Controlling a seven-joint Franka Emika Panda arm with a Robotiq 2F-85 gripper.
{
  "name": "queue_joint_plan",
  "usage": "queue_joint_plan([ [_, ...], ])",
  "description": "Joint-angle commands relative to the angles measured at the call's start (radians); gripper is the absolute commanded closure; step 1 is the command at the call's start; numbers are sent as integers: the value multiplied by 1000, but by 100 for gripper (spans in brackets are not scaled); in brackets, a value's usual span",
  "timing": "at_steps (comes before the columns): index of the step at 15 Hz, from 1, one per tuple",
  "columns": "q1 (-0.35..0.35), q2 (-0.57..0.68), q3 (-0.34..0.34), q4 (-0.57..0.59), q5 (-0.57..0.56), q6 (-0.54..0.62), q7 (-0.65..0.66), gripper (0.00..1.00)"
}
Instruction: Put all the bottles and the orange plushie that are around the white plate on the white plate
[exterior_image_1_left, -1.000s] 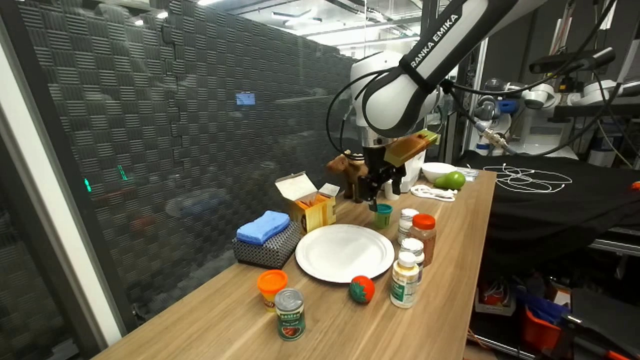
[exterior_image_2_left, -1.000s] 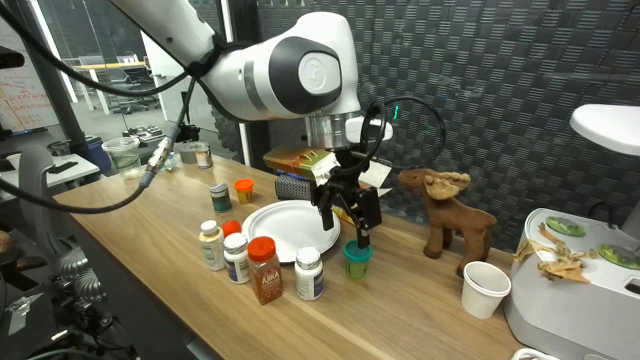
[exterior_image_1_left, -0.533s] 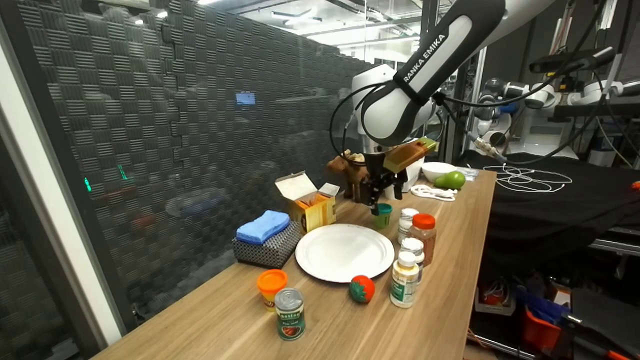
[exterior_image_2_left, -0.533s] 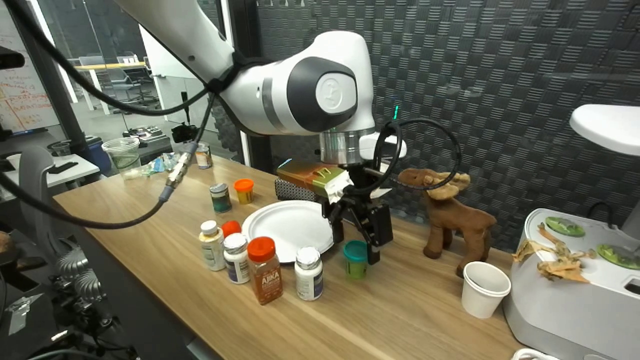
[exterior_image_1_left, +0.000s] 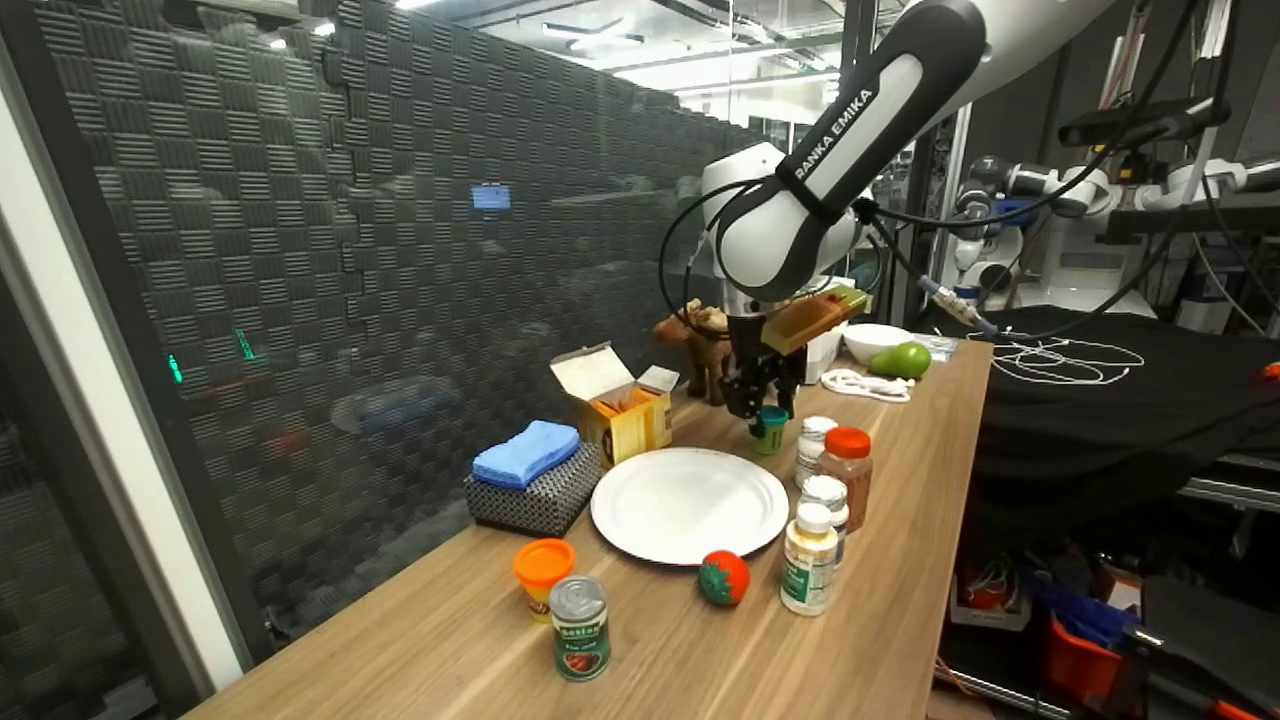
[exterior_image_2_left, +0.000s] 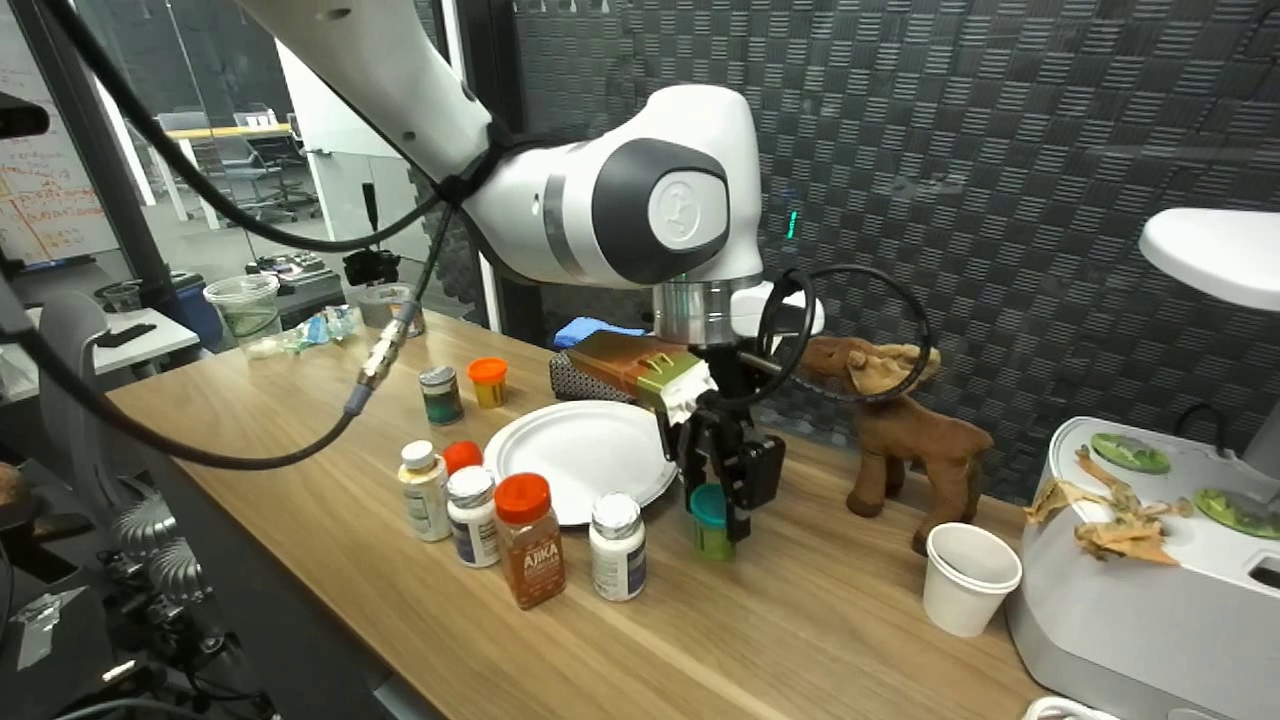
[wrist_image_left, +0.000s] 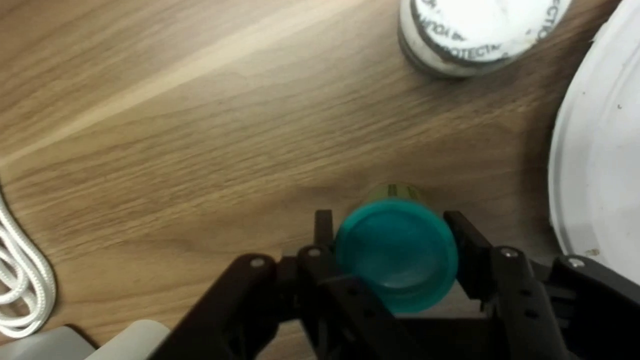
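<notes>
Green tub (exterior_image_2_left: 710, 528) between fingers (wrist_image_left: 472, 254), box (exterior_image_1_left: 645, 428), orange contents (exterior_image_1_left: 627, 402)

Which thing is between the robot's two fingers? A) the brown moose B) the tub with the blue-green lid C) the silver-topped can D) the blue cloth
B: in the wrist view, the gripper straddles the tub, one finger on each side.

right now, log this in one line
gripper: straddling teal-lidded tub, grip unclear | tub: on table | white plate: apart from tub
</notes>
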Motion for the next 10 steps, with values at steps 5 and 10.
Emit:
queue_joint_plan([
  [5, 51, -94, -28, -44, -27, -39, 71, 72],
  [10, 126, -202, 20, -79, -43, -82, 98, 72],
])
